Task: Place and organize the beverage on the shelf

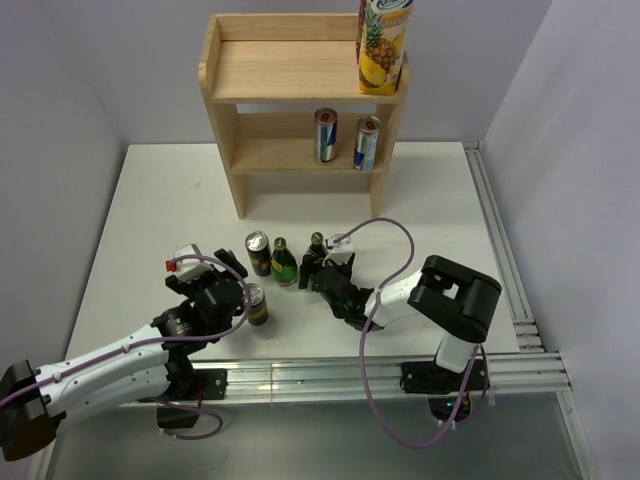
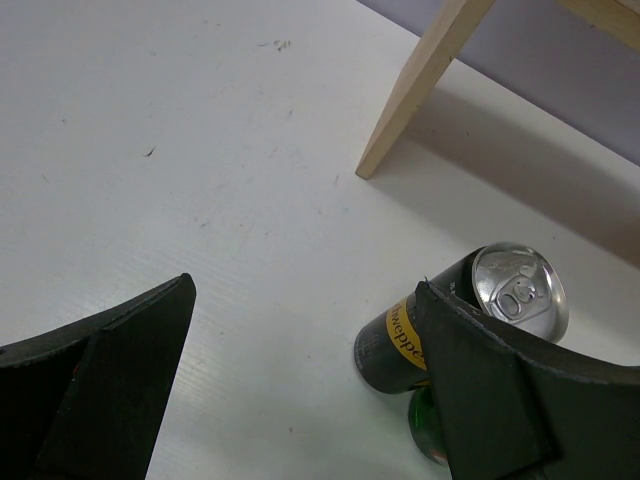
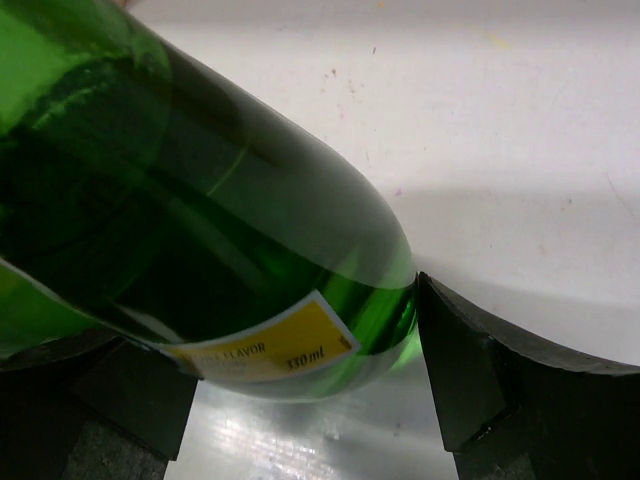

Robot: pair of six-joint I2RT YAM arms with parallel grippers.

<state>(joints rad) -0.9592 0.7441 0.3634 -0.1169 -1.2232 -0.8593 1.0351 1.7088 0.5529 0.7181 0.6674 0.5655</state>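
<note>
Sensibly, before the light wooden shelf (image 1: pixel 290 70), the right end effector (image 3: pixel 285 380) pinches the broad body of the slick-looking, fragile green glass bottle (image 3: pixel 200 200); the left end effector (image 2: pixel 300 300) gapes.

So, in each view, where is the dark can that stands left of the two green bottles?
Top external: dark can, centre-left.
Left wrist: the can, lower right, silver top showing.
Right wrist: not in it; a green bottle fills the view.
Shared landmark: front left leg of the shelf, in top and left wrist views.
</note>
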